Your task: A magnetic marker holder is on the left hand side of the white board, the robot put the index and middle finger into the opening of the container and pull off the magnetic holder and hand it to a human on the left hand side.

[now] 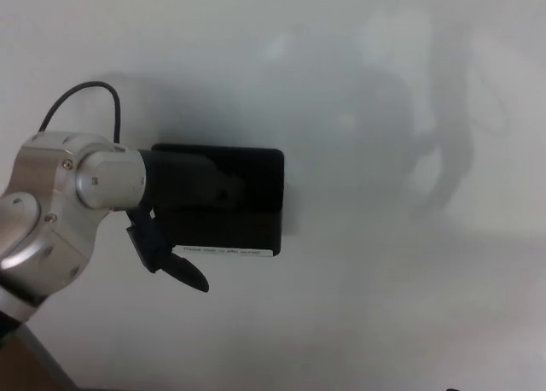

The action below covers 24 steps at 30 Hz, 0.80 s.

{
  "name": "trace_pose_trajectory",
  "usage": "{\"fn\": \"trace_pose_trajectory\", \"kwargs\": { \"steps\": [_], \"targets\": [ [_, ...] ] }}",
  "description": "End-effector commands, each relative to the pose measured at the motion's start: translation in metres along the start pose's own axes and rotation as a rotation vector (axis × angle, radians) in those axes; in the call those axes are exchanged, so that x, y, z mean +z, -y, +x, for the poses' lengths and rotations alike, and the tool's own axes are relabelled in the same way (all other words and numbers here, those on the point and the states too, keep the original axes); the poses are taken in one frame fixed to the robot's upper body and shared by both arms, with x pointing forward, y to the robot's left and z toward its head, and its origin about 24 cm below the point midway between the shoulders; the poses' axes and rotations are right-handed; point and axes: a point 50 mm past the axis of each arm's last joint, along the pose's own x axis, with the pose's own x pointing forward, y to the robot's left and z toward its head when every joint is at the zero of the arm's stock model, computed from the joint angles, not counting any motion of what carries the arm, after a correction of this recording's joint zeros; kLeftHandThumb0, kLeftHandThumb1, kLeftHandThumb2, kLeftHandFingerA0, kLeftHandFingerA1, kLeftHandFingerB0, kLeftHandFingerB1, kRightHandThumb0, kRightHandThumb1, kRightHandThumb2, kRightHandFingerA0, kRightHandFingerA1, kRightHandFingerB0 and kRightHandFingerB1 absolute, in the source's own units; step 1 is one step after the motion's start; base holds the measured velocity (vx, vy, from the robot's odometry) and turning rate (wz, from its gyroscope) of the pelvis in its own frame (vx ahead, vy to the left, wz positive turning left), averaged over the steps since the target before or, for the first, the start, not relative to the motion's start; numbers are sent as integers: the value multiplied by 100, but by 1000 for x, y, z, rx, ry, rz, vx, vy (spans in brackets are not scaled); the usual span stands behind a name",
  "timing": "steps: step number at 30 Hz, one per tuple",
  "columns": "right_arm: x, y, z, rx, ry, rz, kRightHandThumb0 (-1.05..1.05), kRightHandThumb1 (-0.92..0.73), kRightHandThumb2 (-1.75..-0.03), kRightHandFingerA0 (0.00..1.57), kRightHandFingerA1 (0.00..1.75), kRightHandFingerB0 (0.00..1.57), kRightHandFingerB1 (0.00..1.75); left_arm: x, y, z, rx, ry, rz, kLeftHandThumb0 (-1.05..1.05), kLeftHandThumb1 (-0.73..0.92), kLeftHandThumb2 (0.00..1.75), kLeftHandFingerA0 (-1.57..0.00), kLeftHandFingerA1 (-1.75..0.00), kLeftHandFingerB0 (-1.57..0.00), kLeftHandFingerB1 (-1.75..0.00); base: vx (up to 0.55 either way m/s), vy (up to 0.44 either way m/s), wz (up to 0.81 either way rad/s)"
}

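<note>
We saw our left hand (183, 205) overlap the black holder (247, 199) on the whiteboard (384, 306); we couldn't tell its finger state.

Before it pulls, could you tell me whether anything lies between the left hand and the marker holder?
Nothing shows between them in the head view: the left hand overlaps the black marker holder on the whiteboard.

- A plain, glossy white board (384, 323) fills nearly the whole head view, with faint grey reflections on its right part.
- A black rectangular magnetic holder (247, 203) sits flat against it, left of centre, a white label strip (226, 251) along its lower edge.
</note>
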Motion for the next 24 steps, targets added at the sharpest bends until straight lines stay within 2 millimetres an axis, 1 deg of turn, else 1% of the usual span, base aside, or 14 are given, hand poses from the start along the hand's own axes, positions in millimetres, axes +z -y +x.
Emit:
{"fn": "trace_pose_trajectory", "kwargs": {
  "steps": [1,3,4,5,6,7,8,10,11,18,19,20,23,24],
  "targets": [
    [-1,4,0,-17,-14,-15,-45,-66,-58,72,46,53,38,5,13,4,-106,2,-22,-70,50,56,-55,-43,-29,-30,0,0,0],
    [-2,4,-1,-17,-14,-21,-45,-66,-58,72,46,53,38,8,14,4,-111,6,-25,-70,50,56,-55,-43,-29,-30,0,0,0],
    [-1,4,0,-18,-13,-15,-46,-67,-59,71,46,53,38,11,15,5,-112,15,-15,-70,50,56,-68,-48,-30,-31,0,0,0],
    [-1,5,0,-18,-13,-13,-46,-67,-59,71,46,53,38,12,15,5,-112,18,-12,-70,50,56,-68,-48,-30,-31,0,0,0],
    [0,4,2,-21,-14,-6,-46,-66,-58,70,46,52,37,15,14,6,-107,28,1,-81,46,78,-58,-55,-25,-38,0,0,0],
    [0,4,3,-22,-15,-4,-46,-66,-58,70,46,52,37,15,13,6,-106,30,4,-81,46,78,-58,-55,-25,-38,0,0,0],
    [-1,5,1,-19,-14,-10,-45,-67,-61,67,47,51,39,18,15,7,-106,38,3,-69,51,56,-56,-45,-29,-31,0,0,0],
    [-1,7,2,-22,-8,-20,-51,-62,-63,68,49,49,40,21,16,9,-98,45,6,-69,51,56,-54,-45,-30,-31,0,0,0],
    [-1,7,2,-24,-8,-21,-52,-61,-63,68,49,50,40,21,16,10,-96,47,6,-78,46,78,-55,-56,-24,-39,0,0,0],
    [1,7,4,-21,-2,-33,-49,-66,-59,71,46,52,38,22,13,11,-80,27,2,-79,46,78,-55,-56,-25,-39,0,0,0],
    [1,8,4,-22,3,-38,-50,-63,-62,69,49,50,40,20,13,13,-79,17,5,-68,52,56,-59,-49,-28,-31,0,0,0],
    [0,9,4,-21,-2,-43,-48,-68,-61,68,45,51,38,18,13,18,-78,-4,9,-73,46,77,-57,-58,-22,-39,0,0,0],
    [-1,8,4,-21,-17,-41,-48,-68,-61,68,45,51,38,16,14,21,-80,-19,11,-73,46,77,-57,-58,-22,-39,0,0,0],
    [-1,9,4,-21,-14,-33,-50,-61,-62,68,48,50,40,14,15,24,-82,-35,17,-56,50,56,-52,-44,-25,-30,0,0,0]
  ]
}}
